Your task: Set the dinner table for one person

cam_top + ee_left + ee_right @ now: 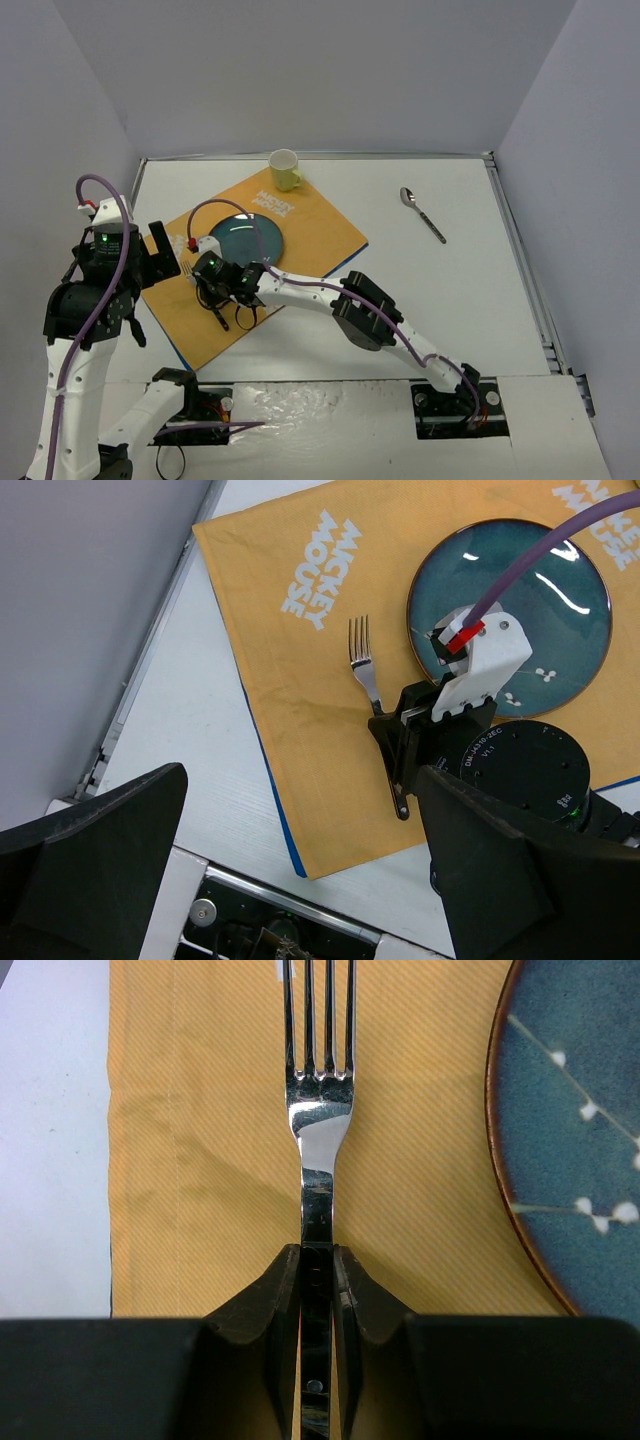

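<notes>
Steel fork [320, 1130] pinched by right gripper [317, 1256] near left edge of placemat [200, 1110].
Keep it flat and straight before releasing.

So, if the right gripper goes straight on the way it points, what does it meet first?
Probably the mat just below: the right gripper is shut on the fork, close over it.

a plain pale grey back wall panel [320, 70], a left wall panel [50, 110] and a right wall panel [590, 140] of the same colour close in the large flat white rectangular tabletop [480, 300]. the light is soft and even.
</notes>
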`<state>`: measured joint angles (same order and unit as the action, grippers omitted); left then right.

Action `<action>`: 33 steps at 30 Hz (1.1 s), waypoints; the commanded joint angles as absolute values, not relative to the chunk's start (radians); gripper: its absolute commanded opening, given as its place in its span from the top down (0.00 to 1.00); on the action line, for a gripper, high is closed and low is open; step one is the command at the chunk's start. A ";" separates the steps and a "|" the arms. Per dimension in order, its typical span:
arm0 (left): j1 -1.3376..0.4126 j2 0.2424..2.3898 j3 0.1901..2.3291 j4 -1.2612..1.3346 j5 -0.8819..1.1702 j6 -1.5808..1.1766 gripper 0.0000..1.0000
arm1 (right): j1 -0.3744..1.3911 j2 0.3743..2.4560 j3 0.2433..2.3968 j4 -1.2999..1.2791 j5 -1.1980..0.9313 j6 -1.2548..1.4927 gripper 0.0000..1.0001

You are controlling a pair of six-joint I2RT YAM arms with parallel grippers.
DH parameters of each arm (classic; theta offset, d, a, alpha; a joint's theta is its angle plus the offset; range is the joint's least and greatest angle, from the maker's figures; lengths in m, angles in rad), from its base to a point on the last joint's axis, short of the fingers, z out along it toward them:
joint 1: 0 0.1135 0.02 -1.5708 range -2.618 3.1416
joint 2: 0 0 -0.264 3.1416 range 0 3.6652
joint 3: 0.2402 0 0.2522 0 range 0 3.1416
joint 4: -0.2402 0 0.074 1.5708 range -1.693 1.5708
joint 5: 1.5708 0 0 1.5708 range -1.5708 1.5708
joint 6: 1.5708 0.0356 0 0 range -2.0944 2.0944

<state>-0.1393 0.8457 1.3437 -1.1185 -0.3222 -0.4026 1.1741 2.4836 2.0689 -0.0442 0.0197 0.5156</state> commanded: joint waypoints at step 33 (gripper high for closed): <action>-0.146 0.838 1.329 -1.091 -0.346 -0.411 0.03 | 1.209 2.513 2.081 0.021 0.011 0.482 0.78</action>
